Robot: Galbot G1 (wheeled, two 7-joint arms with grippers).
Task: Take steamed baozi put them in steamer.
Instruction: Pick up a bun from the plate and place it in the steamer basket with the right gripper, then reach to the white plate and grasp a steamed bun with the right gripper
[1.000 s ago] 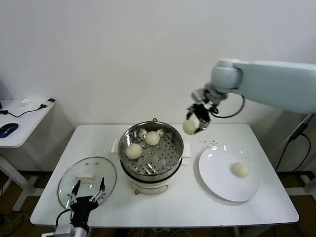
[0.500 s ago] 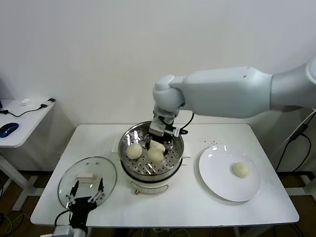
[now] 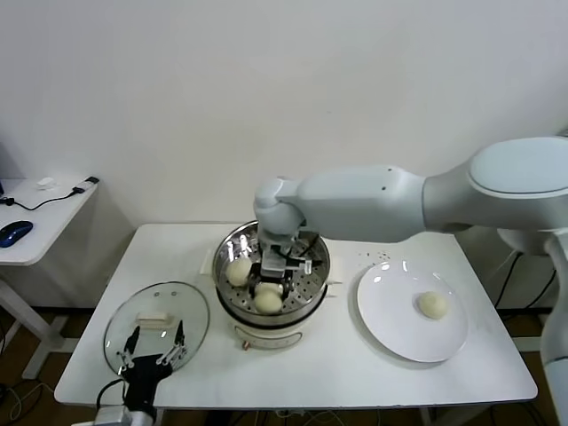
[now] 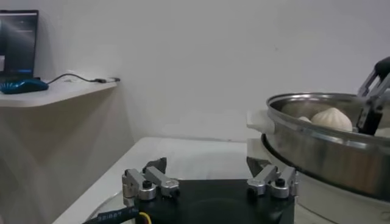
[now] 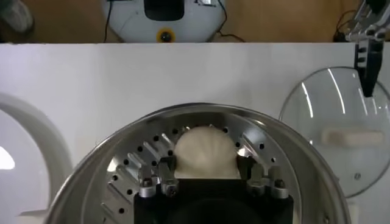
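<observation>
R gripper (image 3: 271, 286) inside steamer (image 3: 312, 277), fingers astride bun (image 3: 268, 301) on tray, grip unclear; L gripper (image 3: 153, 351) wide open, empty, near lid (image 3: 124, 318).

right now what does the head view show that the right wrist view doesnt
Only the head view shows the plate with one baozi on it, and a bun at the steamer's left side. Both views show the right gripper straddling a pleated bun. Both show the steamer, glass lid and left gripper.

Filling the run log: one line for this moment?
right claw: in steamer, around bun | left claw: open, parked over lid | plate: one bun
</observation>
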